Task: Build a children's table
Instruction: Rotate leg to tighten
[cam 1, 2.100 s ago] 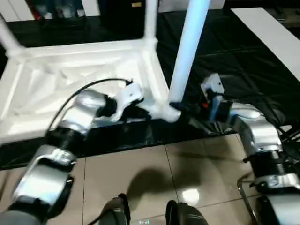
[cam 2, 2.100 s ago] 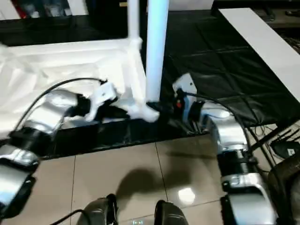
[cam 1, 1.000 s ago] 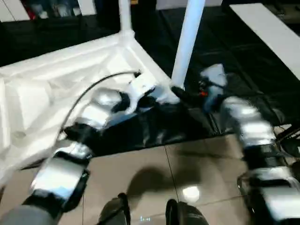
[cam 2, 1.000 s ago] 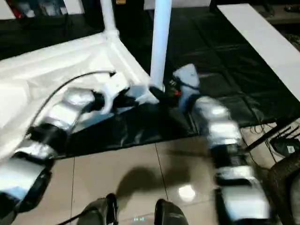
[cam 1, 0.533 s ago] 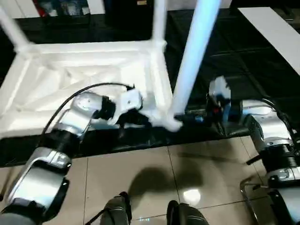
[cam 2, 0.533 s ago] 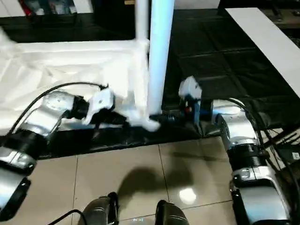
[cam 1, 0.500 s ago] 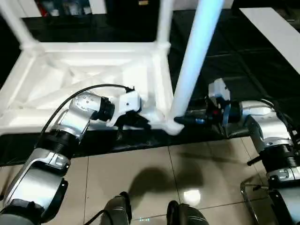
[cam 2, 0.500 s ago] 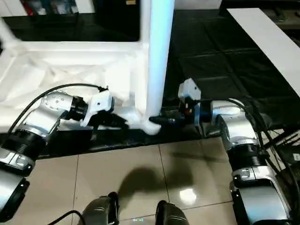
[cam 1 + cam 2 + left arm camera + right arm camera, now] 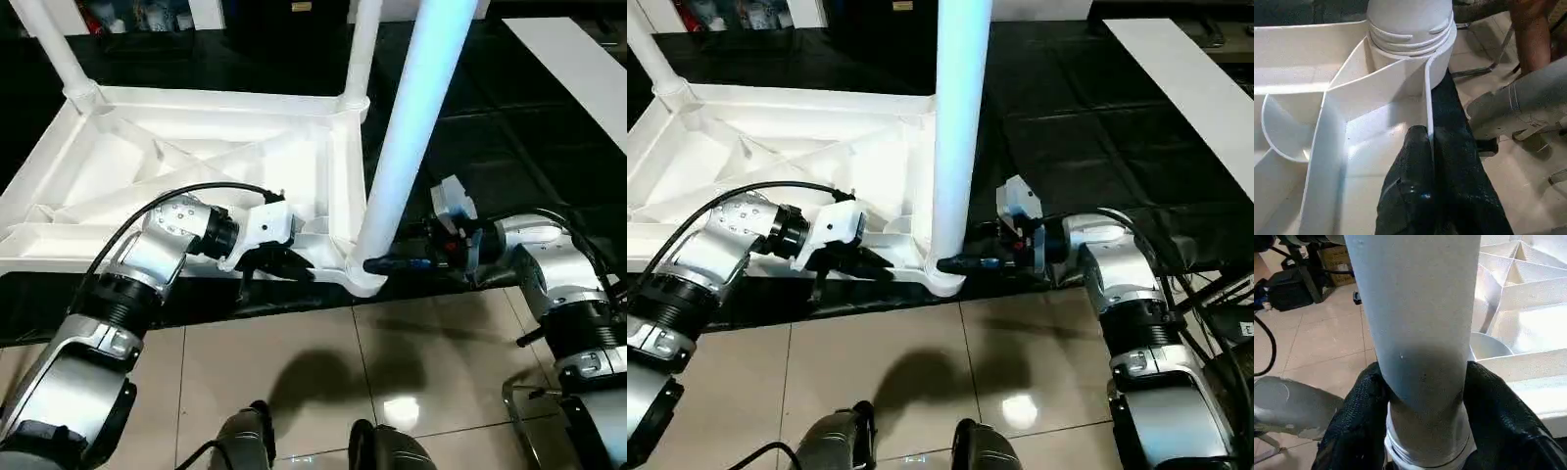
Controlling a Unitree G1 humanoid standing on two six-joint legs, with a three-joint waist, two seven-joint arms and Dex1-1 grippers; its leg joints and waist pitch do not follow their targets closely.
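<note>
left eye view: children's table [image 9: 196, 166], white plastic, lying upside down on a black mat [image 9: 509, 127], ribbed underside facing up; near edge of the top runs along the mat's border with the beige tiled floor [image 9: 323, 372]; three legs seen standing upright in corner sockets: near right leg [image 9: 411, 127], thick and close to the camera, far right leg [image 9: 361, 49], far left leg [image 9: 49, 44]; diagonal ribs cross the underside between the sockets.

left gripper [image 9: 294, 266]: reaches in from the left along the near edge of the top; in the left wrist view its two black fingers [image 9: 1415, 191] are pressed together on either side of the thin near edge wall of the top, just short of the near right socket [image 9: 1410, 54]; jaws closed on that wall; threaded base of the leg visible seated in the socket.

right gripper [image 9: 377, 264]: reaches in level from the right, at the foot of the near right leg; in the right wrist view its black fingers [image 9: 1364, 406] sit on both sides of the leg just above the socket collar, touching it; jaws clasped around the leg.

surroundings: silver forearms on both sides; black cable [image 9: 196, 191] looping over the left wrist; white board [image 9: 578, 69] lying on the mat at far right; robot's feet [image 9: 313, 446] on the tiles below.
</note>
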